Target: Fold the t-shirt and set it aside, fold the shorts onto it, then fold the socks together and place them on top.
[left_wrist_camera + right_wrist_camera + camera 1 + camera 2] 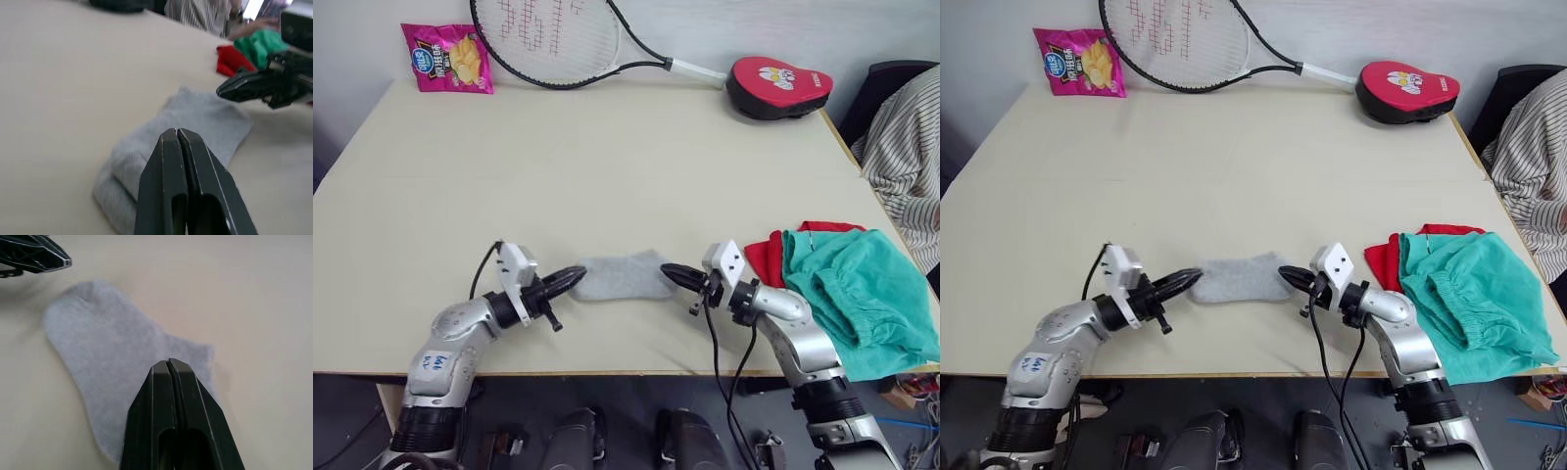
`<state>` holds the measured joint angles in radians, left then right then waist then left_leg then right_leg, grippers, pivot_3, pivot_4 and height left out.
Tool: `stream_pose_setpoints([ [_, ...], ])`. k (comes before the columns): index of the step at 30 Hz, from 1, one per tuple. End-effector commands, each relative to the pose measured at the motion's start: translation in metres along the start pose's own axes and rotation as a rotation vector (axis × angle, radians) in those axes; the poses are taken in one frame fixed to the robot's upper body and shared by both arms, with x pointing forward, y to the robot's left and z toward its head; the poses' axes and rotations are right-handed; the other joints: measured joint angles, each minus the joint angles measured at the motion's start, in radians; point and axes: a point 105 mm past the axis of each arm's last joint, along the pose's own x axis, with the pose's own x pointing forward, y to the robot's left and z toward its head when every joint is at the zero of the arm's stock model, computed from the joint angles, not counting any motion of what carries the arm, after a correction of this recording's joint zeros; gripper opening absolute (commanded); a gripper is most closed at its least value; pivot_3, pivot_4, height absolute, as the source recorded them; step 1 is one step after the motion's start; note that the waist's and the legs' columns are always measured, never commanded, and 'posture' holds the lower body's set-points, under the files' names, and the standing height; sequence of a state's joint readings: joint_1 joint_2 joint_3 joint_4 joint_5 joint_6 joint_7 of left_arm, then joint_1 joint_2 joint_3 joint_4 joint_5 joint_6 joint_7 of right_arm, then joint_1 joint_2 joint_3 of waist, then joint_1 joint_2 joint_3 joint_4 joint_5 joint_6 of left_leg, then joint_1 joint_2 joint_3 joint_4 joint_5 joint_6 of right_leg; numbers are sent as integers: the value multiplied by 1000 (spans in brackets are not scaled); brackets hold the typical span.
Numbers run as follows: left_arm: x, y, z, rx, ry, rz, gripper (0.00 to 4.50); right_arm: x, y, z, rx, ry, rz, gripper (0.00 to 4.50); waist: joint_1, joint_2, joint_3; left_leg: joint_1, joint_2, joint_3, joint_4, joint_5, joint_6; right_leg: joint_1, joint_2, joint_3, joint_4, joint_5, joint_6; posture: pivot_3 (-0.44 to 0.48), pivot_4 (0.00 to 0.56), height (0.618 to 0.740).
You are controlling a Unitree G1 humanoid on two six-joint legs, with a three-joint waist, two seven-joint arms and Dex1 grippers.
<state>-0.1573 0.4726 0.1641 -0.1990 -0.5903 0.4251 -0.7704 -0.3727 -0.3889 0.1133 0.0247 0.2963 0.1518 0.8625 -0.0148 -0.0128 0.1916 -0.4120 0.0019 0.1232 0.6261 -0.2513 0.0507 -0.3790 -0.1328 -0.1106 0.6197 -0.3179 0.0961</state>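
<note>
Some legible text on the chip bag.

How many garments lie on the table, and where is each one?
3 visible. The light grey sock bundle lies near the front edge. The teal green fabric shorts lie at the right edge, on top of the bright red cotton t-shirt. The bundle may hide a second sock.

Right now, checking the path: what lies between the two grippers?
Just the socks, flat on the table, seen in the left eye view.

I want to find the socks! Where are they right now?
The socks lie flat near the table's front edge, in the middle, between the left end effector and the right end effector. The shorts are off to the robot's right.
</note>
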Motion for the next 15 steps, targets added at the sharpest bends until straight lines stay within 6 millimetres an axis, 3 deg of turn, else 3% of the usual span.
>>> stream_pose_setpoints([
  [1,-19,-6,31,-58,-14,-65,608,15,3,19,-93,-38,69,0,-8,0,0,0,0,0,0,0,0,0,0,0,0,0,0,0,150,740],
  [4,-40,14,29,-110,108,32,1525,28,4,5,-146,21,112,0,-14,0,0,0,0,0,0,0,-1,0,1,0,0,0,0,0,150,740],
  [8,-64,28,3,-356,389,155,2835,38,7,-16,-154,90,162,0,-16,1,1,1,0,0,-1,1,-1,1,1,0,1,0,0,0,150,740],
  [13,-42,21,-2,-491,399,129,4420,46,7,-28,-168,119,174,0,-11,1,1,1,-2,-1,0,1,-1,2,1,0,2,0,0,0,150,740],
  [15,-34,19,-8,-513,417,133,4420,47,8,-33,-174,132,182,0,-14,1,1,1,-2,-2,1,1,-1,2,1,0,2,0,0,0,150,740],
])
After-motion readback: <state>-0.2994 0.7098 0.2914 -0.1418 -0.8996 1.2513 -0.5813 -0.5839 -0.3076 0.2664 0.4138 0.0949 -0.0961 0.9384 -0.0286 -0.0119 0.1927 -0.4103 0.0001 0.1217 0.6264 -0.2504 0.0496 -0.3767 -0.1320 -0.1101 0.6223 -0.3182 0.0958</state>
